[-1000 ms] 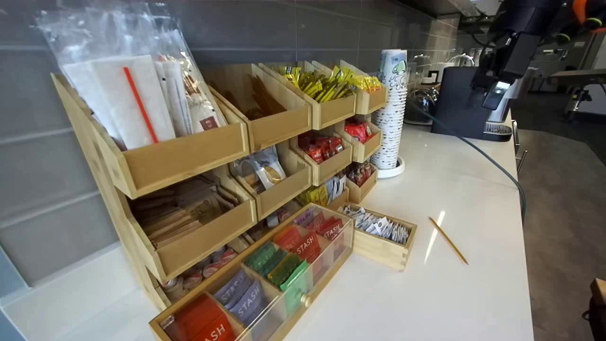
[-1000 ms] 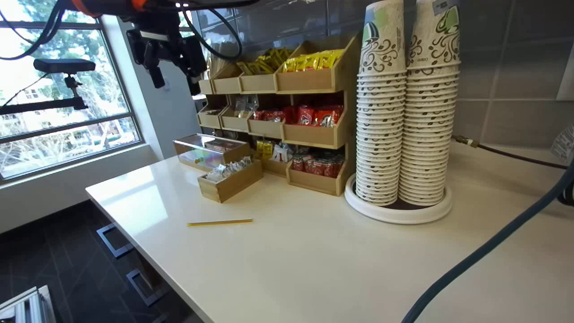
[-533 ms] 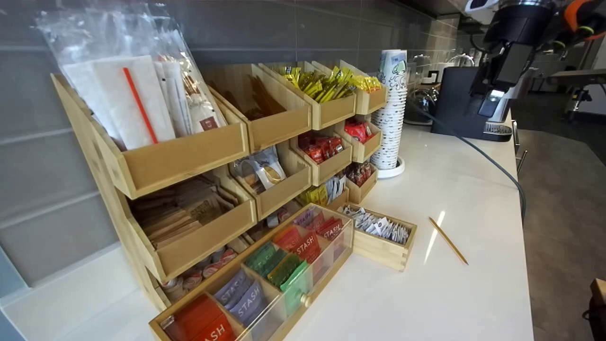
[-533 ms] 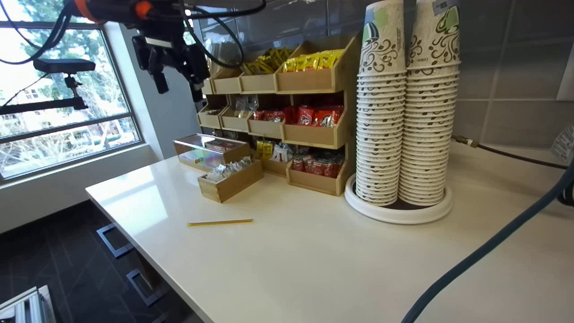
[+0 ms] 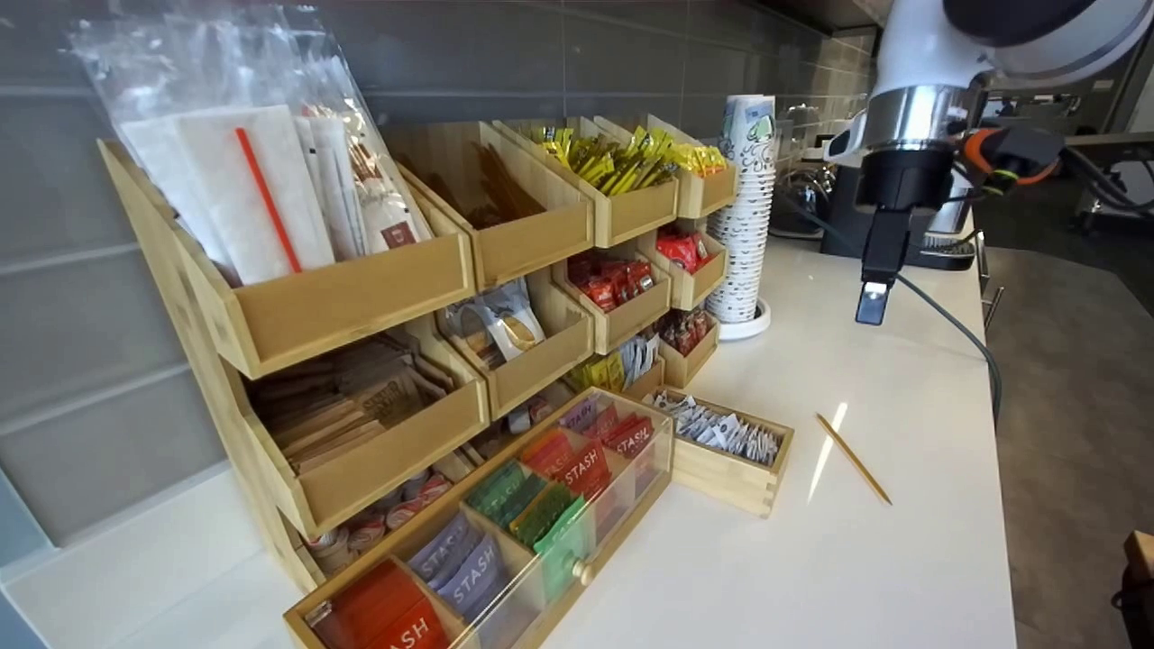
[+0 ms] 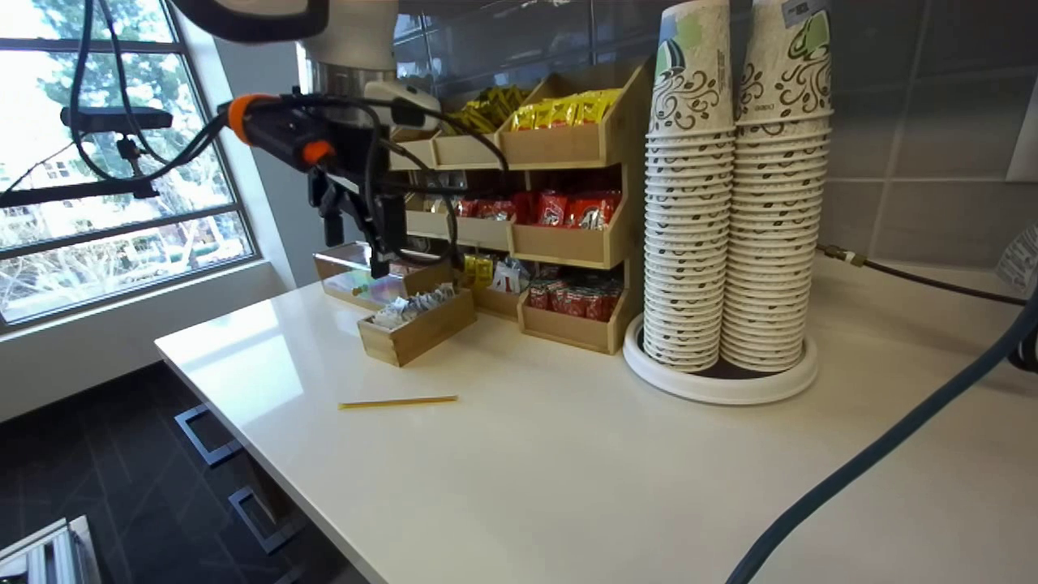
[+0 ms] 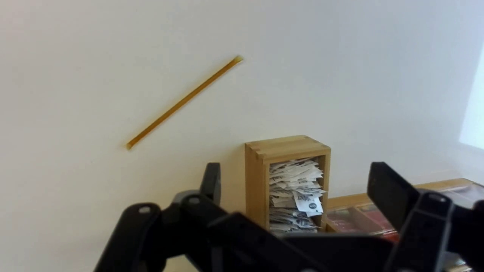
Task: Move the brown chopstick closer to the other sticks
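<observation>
In the wrist view the pincer [image 7: 295,169] gapes wide, holding nothing; up and left of it the chopstick [image 7: 184,102] lies on the table [image 7: 94,68], apart from the box [image 7: 285,147], its length aslant to the closing line, so a turn seems needed.

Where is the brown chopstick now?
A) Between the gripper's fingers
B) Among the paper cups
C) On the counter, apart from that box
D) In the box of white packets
C, since the wrist view shows the brown chopstick on the counter, away from both the packet box and the open gripper.
</observation>
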